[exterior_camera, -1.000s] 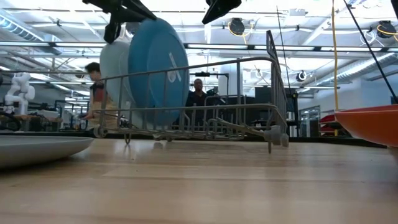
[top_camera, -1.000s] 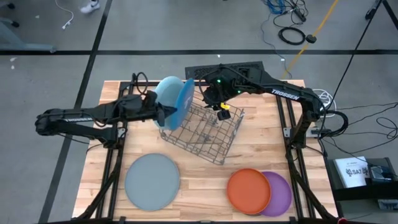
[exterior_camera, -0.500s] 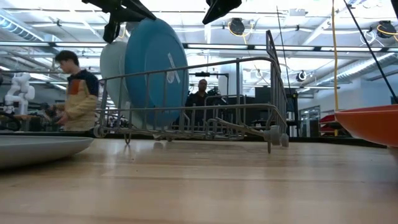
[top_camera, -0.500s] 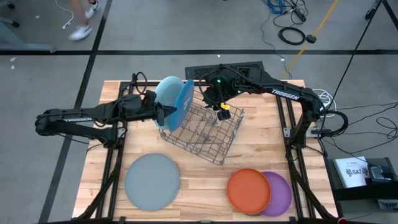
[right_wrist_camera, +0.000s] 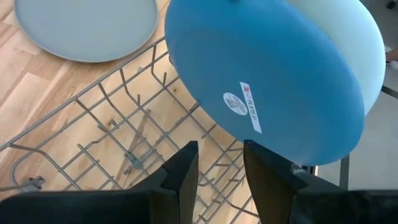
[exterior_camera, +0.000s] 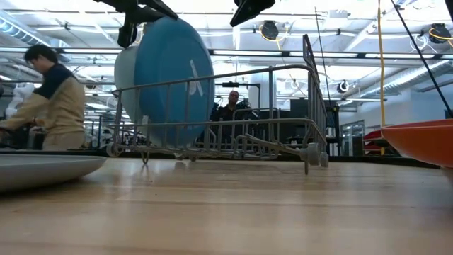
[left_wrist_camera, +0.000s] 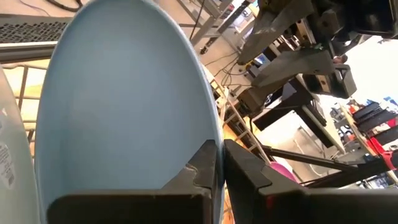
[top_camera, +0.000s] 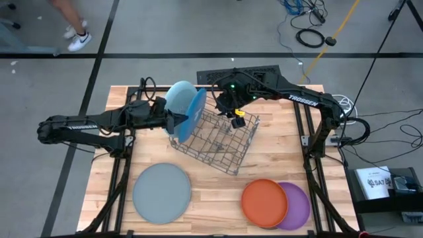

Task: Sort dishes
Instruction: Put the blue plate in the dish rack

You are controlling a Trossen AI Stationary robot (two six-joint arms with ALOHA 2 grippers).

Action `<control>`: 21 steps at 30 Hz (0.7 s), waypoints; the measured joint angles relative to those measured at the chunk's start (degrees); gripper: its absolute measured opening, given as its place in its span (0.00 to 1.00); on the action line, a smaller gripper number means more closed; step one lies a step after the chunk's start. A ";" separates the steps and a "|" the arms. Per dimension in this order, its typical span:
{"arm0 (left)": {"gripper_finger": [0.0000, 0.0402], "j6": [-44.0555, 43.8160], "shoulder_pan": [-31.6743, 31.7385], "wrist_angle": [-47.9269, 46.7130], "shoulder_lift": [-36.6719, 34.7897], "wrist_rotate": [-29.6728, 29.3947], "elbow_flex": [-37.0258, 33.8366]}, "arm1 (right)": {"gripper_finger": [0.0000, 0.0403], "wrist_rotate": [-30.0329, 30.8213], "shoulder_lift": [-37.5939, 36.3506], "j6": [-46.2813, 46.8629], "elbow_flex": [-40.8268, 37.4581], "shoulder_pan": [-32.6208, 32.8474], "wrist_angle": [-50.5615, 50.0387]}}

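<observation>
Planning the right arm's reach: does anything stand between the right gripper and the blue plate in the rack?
Nothing visible does. The right gripper hangs open over the wire rack, and in its wrist view only bare rack wires lie below the blue plate. The left gripper is already clamped on that plate's rim.

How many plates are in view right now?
5: blue plate and pale blue plate upright in the wire rack, grey plate, orange plate overlapping purple plate. Others may be hidden.

Two dark, near-black jointed arms, white TROSSEN lettering along each forearm link, green indicator light on the right arm near its wrist, yellow part on the right gripper (top_camera: pixel 235 118), left gripper (top_camera: pixel 173 121) matte black, blocky angular fingers (right_wrist_camera: pixel 176 176)
</observation>
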 joint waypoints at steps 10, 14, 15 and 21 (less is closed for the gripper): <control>0.28 -2.06 -0.02 -2.50 -0.38 -4.30 0.00 | 0.30 -0.06 0.00 0.00 0.00 0.00 -0.16; 0.30 -1.55 0.00 -2.23 -1.73 -5.54 0.00 | 0.30 -0.04 0.00 0.02 0.00 0.00 -0.17; 0.30 -1.53 -0.02 -2.21 -2.29 -5.93 0.00 | 0.30 -0.04 0.00 0.00 0.00 0.00 -0.20; 0.30 1.22 -0.02 -0.24 -5.36 -6.40 0.11 | 0.30 -0.04 0.00 -0.08 0.00 0.00 -0.20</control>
